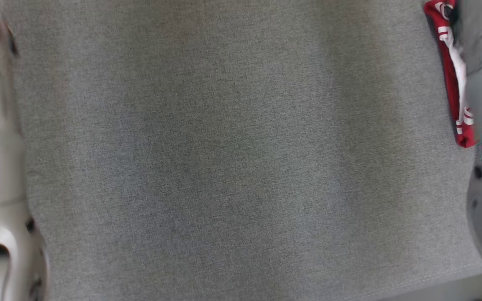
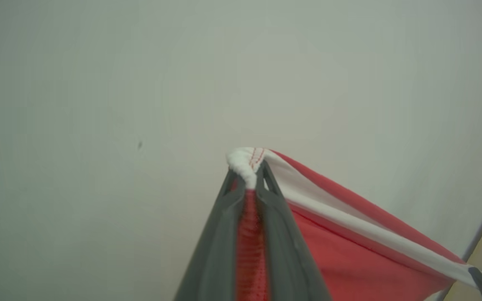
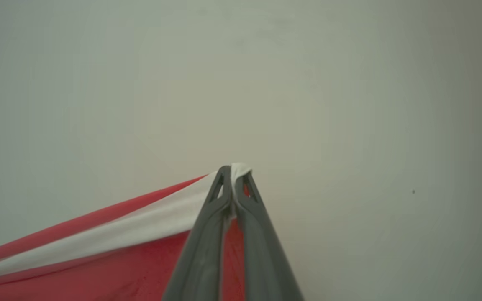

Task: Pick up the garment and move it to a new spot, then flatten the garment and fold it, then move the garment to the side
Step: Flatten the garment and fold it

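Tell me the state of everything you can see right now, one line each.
Left hand: shut on the white hem.
Right hand: shut on the same hem.
Red garment: hem pulled taut between both hands.
Grey table cover: flat, smooth.
Red cloth at the head view's right edge: partly hidden; a second garment.

There are two red-and-white garments (image 2: 349, 251), one grey cloth-covered surface (image 1: 224, 167), and two sets of dark jaws.
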Controlling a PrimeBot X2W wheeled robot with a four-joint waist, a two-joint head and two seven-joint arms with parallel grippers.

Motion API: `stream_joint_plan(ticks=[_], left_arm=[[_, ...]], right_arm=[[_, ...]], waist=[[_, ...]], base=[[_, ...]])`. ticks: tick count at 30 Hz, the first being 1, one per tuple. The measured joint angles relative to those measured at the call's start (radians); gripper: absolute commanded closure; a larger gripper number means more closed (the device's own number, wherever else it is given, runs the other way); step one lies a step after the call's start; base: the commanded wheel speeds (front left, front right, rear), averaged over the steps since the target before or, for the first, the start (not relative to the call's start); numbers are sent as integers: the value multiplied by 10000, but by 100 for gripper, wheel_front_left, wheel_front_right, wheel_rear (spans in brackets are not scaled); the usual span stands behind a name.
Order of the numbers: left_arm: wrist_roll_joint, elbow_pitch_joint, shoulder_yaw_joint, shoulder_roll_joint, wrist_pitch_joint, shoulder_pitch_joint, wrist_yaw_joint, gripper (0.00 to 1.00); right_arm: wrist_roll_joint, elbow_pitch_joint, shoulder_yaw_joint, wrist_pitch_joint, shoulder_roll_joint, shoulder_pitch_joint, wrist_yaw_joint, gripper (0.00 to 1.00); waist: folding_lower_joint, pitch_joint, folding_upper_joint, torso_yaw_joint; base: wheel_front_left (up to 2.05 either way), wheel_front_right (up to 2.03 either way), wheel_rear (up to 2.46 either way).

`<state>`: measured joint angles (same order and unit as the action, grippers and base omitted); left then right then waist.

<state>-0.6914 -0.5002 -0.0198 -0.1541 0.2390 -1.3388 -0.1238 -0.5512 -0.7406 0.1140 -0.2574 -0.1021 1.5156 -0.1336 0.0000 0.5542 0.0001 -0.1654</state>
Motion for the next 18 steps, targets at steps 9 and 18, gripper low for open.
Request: stream_joint_plan(ticks=[9, 18], left_arm=[[-861, 334, 869, 232, 180, 2147, -71, 100], [-1590, 1864, 1965, -364, 240, 5888, -71, 100]], right_arm=[[-596, 297, 1649, -40, -579, -1614, 15, 100], [-2393, 2652, 3078, 1772, -2378, -5537, 15, 100]], waist=[[0, 18, 0, 131], [-2, -1128, -2, 426]], base=[[0, 0, 0], [0, 0, 0]])
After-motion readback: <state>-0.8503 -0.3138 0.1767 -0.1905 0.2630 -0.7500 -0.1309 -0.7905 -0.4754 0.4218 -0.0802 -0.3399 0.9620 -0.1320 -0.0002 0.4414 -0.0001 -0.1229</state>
